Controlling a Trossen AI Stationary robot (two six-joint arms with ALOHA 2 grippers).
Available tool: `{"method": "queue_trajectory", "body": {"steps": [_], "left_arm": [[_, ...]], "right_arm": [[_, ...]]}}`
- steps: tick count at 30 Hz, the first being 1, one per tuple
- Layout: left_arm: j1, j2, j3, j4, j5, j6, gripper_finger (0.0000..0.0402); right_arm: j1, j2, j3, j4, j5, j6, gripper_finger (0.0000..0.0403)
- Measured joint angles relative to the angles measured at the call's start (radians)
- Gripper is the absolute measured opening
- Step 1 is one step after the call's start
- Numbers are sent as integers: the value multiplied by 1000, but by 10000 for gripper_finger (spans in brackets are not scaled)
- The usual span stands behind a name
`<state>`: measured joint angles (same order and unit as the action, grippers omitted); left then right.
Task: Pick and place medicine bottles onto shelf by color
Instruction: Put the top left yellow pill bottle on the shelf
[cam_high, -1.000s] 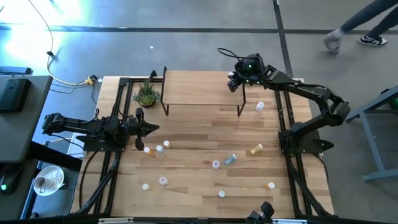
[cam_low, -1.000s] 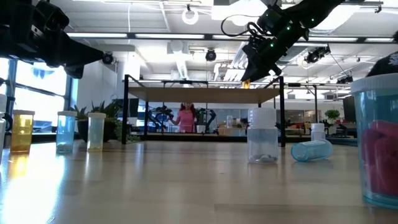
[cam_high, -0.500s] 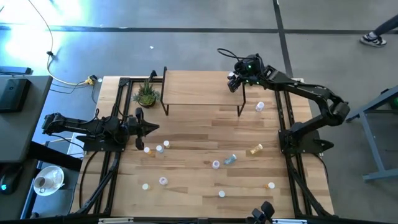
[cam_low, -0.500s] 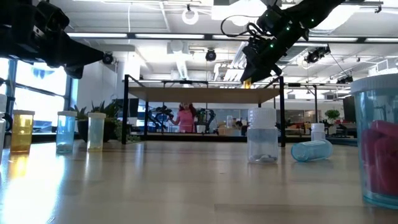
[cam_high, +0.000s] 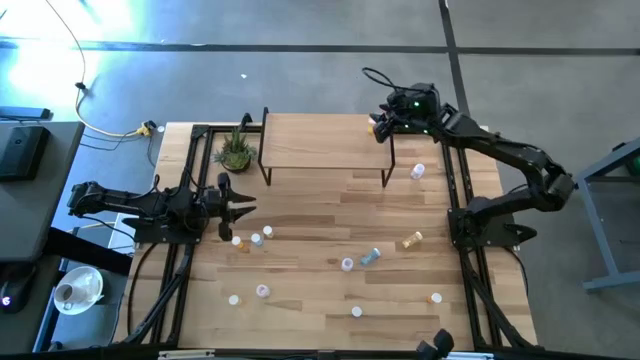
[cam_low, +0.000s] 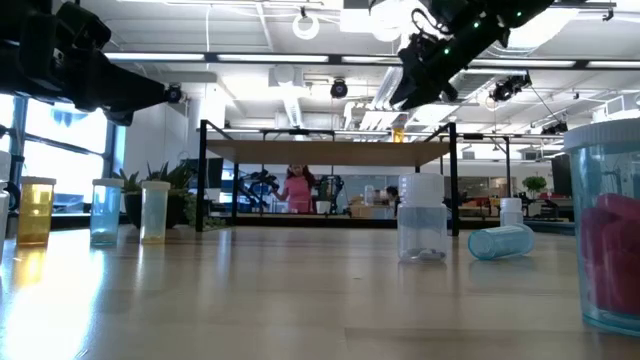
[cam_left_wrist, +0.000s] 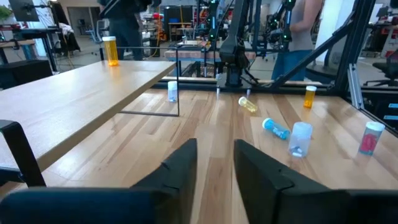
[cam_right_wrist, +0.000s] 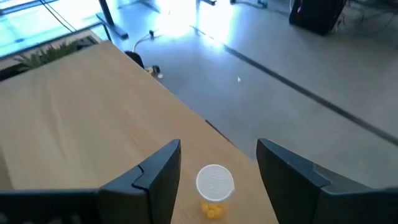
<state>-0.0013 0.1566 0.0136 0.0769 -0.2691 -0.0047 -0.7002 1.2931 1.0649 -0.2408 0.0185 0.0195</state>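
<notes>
Right fingers (cam_right_wrist: 214, 165) spread and lifted off yellow bottle (cam_right_wrist: 214, 186) (seemingly upright on shelf (cam_right_wrist: 74, 124)).

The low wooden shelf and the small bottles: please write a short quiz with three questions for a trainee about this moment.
1. True or false: the small yellow bottle with a white cap stands upright on the low light-wood shelf.
2. Choose one. The right arm's jaws are: A) shut on the yellow bottle; B) open, over the yellow bottle; C) lying on the plank table.
3. Fill in: the small green potted plant stands by the shelf's ___ end (robot's left or right).

Key: 1 true; 2 B; 3 left.
</notes>
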Motion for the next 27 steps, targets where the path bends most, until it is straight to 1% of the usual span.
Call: {"method": "queue_trajectory", "body": {"steps": [4,8,16,20,23,27], "left_arm": [[0,0,0,0,1,0,148],[0,0,0,10,4,-18,169],[0,0,0,111,34,-45,174],[0,0,19,115,33,-43,174],[0,0,45,115,33,-7,174],[0,0,90,102,32,44,174]], "right_arm": [[13,-50,0,-16,-16,-10,202],[47,-99,0,-43,-20,-26,202],[108,-196,0,-167,-18,-46,202],[144,-236,0,-241,-15,-54,202],[171,-253,0,-280,7,-62,202],[220,-259,0,-287,42,-50,202]]}}
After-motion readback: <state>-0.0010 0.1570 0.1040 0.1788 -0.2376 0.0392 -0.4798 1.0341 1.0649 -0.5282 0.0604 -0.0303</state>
